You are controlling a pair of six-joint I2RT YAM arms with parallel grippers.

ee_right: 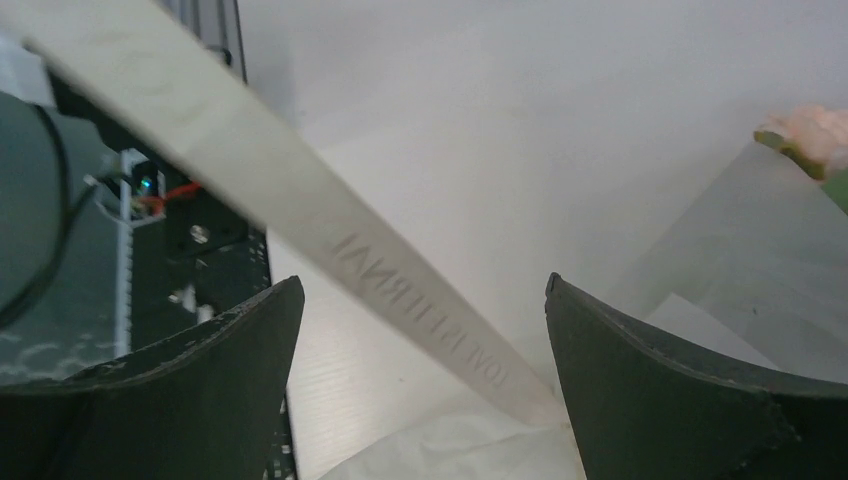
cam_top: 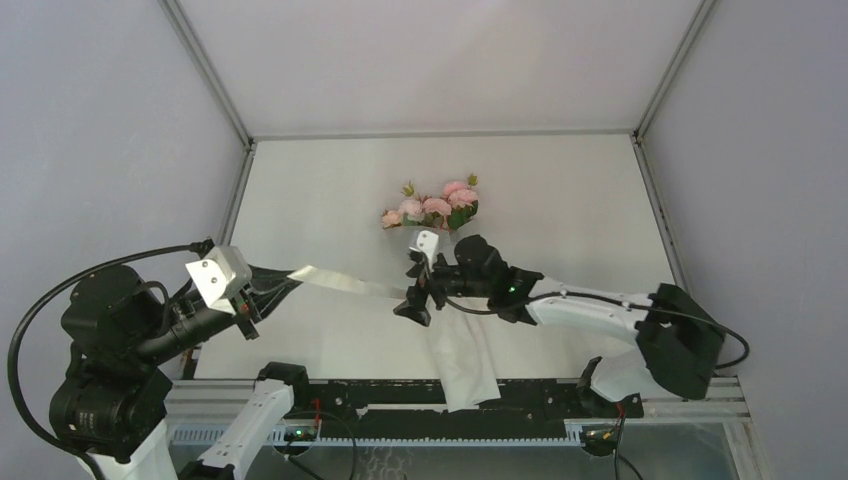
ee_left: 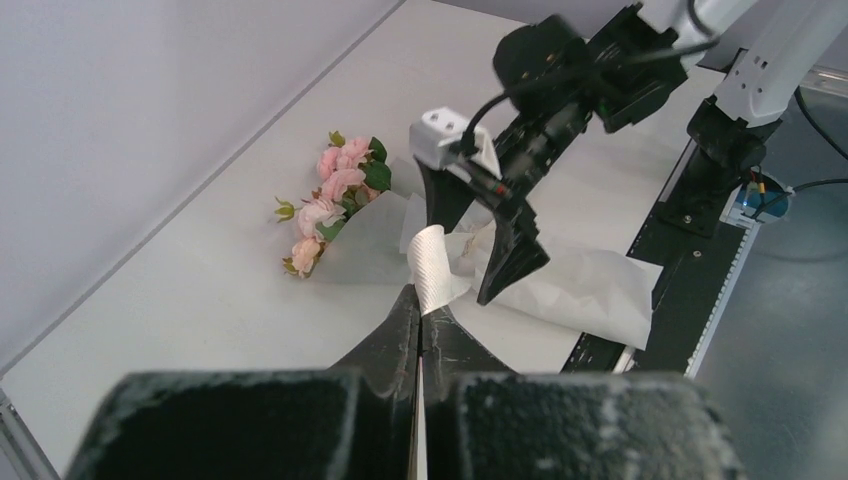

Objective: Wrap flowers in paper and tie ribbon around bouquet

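While I am looking down through the top external view, the ribbon (cam_top: 340, 281) is stretching taut across the middle of the frame, from the left gripper (cam_top: 252, 303) at centre left to the right gripper (cam_top: 414, 296) at the centre. I am reading no writing on it from here. The paper (cam_top: 466, 362) is lying as a long sheath from the flowers (cam_top: 436, 208) in the upper centre down to the near edge of the table (cam_top: 560, 200), its lower end hanging over that edge. The blooms are poking out of its upper end.

Moving to the left wrist view, the left gripper (ee_left: 421, 303) is sitting at bottom centre with its fingers pressed together on the end of the ribbon (ee_left: 430, 262), which is curling up just above them. The right gripper (ee_left: 478, 243) is hanging over the paper (ee_left: 592, 290) with its fingers spread wide. The flowers (ee_left: 336, 198) are lying at centre left, their stems going into the paper.

Turning to the right wrist view, the right gripper (ee_right: 421, 287) is standing wide, a dark finger at each lower corner. The ribbon (ee_right: 300, 212) is running diagonally between them from the upper left. It is carrying stamped lettering, upside down here, which I am reading as "LOVE IS ETERNAL", though faintly. One bloom of the flowers (ee_right: 812, 133) is showing at the right edge above the paper (ee_right: 760, 250).
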